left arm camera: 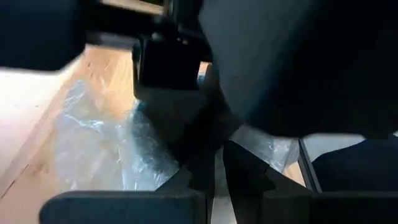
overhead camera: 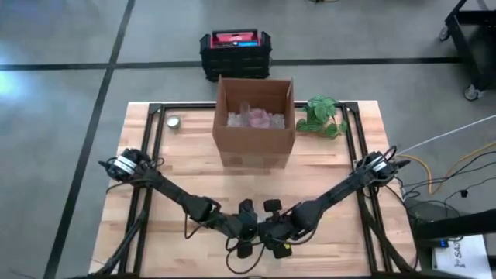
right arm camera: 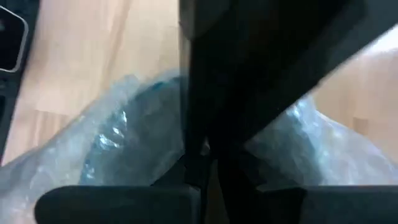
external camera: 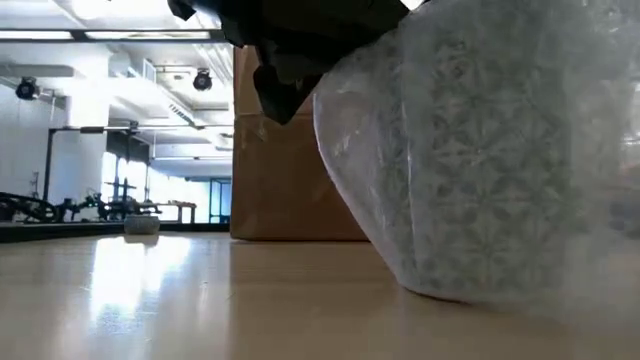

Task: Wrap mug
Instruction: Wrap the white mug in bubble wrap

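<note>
A bundle of clear bubble wrap (external camera: 480,150) rests by its underside on the table near the near edge. A dark bluish shape, likely the mug (right arm camera: 146,118), shows through the wrap (right arm camera: 93,149) in the right wrist view. My left gripper (overhead camera: 248,232) and my right gripper (overhead camera: 273,232) meet tip to tip over the bundle, and both look shut on the wrap. In the high view the arms hide most of the bundle. My left gripper pinches a thin strip of bubble wrap (left arm camera: 219,177) between its two fingers, which are nearly closed; the right arm's body hides the rest. The wrap (left arm camera: 106,143) below it lies spread on the table. My right gripper has its fingers (right arm camera: 193,168) closed on the wrap at the top of the bundle, coming from above. The other arm covers the place of contact. The bundle stays on the table.
A cardboard box (overhead camera: 254,124) with wrapped items inside stands at the far middle of the table. A green plant (overhead camera: 322,116) is to its right and a small round object (overhead camera: 173,121) at the far left. A black case (overhead camera: 235,50) sits on the floor beyond.
</note>
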`<state>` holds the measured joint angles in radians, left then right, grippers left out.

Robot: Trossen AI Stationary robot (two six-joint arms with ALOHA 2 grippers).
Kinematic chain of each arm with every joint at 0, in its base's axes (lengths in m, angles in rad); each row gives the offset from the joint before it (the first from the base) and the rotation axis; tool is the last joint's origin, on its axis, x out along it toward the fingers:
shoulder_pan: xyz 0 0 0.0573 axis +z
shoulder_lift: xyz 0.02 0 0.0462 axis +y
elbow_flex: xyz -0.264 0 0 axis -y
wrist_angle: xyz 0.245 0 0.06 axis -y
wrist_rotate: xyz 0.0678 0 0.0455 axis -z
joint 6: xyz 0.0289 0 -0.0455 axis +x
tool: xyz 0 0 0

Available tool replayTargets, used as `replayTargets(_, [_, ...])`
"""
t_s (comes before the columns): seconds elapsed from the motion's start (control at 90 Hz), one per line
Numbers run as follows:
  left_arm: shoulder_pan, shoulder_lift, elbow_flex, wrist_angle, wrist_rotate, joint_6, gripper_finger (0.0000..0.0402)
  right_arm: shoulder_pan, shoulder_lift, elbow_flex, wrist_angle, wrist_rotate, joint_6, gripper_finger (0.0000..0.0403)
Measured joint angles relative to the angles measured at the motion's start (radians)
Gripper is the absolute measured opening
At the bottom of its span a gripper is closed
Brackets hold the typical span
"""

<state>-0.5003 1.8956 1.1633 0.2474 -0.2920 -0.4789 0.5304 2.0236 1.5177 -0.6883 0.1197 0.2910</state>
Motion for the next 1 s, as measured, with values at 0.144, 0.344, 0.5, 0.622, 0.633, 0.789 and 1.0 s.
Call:
replayTargets(0.144, [0.000, 0.000, 0.000, 0.000, 0.000, 0.007, 0.0023, 0.000, -0.006, -0.002, 0.002, -0.008, -0.024, 0.0018])
replayTargets(0.344, [0.000, 0.000, 0.000, -0.002, -0.001, 0.008, 0.0023, -0.003, -0.106, -0.012, -0.039, 0.008, -0.013, 0.0018])
replayTargets(0.5, [0.000, 0.000, 0.000, -0.003, -0.003, 0.010, 0.0023, -0.002, -0.203, -0.009, -0.033, -0.015, -0.006, 0.0018])
replayTargets(0.622, [0.000, 0.000, 0.000, -0.003, -0.004, 0.010, 0.0023, -0.004, -0.234, -0.009, -0.040, -0.053, 0.010, 0.0018])
replayTargets(0.633, [0.000, 0.000, 0.000, -0.003, -0.004, 0.010, 0.0023, -0.005, -0.235, -0.009, -0.039, -0.061, 0.012, 0.0018])
replayTargets(0.789, [0.000, 0.000, 0.000, -0.002, -0.004, 0.011, 0.0023, -0.005, -0.210, -0.011, -0.034, -0.164, 0.049, 0.0018])
replayTargets(1.0, [0.000, 0.000, 0.000, 0.000, -0.003, 0.010, 0.0023, -0.008, -0.110, -0.011, -0.023, -0.193, 0.046, 0.0018])
